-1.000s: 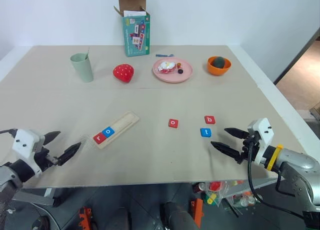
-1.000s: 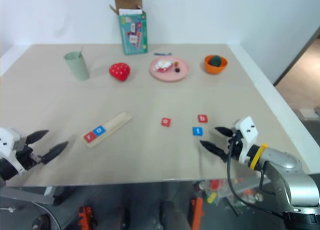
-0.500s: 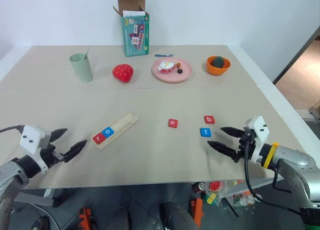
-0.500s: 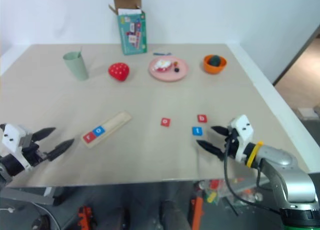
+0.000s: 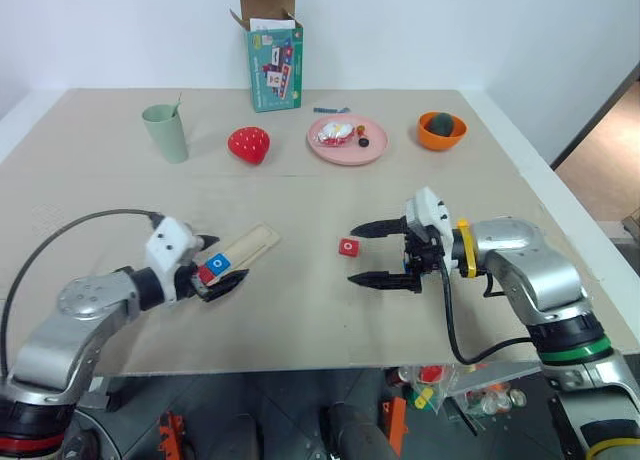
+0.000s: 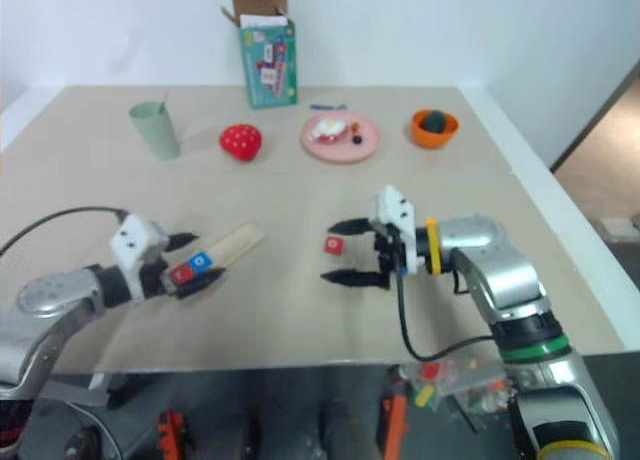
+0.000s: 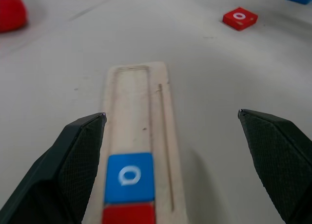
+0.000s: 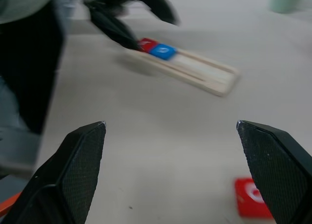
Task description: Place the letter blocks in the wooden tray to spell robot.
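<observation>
**Two tiles in, three to go, and plenty of ways to fumble it**

Starting on the left: the left gripper [image 5: 215,272] sits right at the near end of the wooden tray [image 5: 252,245], fingers spread wide and holding nothing. The tray lies diagonally on the table [image 5: 300,320], with a red tile [image 7: 127,215] at its near end (I can't read its letter) and a blue "o" tile [image 7: 129,177] right after it. The rest of the groove is bare. My worry here is that those open fingers straddle the tray end, so any nudge sideways could spin the whole strip or knock the two seated tiles out of line.

Moving right: the red "o" tile [image 5: 348,247] lies flat on the table, sitting between the spread fingers of the right gripper [image 5: 375,253], which isn't gripping anything yet. Thin flat tile plus a sideways approach looks like a good way to skid it along the table instead of pinching it, or to clip an edge and flip it.

Also, "b" goes next in the word, not "o". The arm covers the spot beyond it, so I can see only one of the other tiles, a blue one.
</observation>
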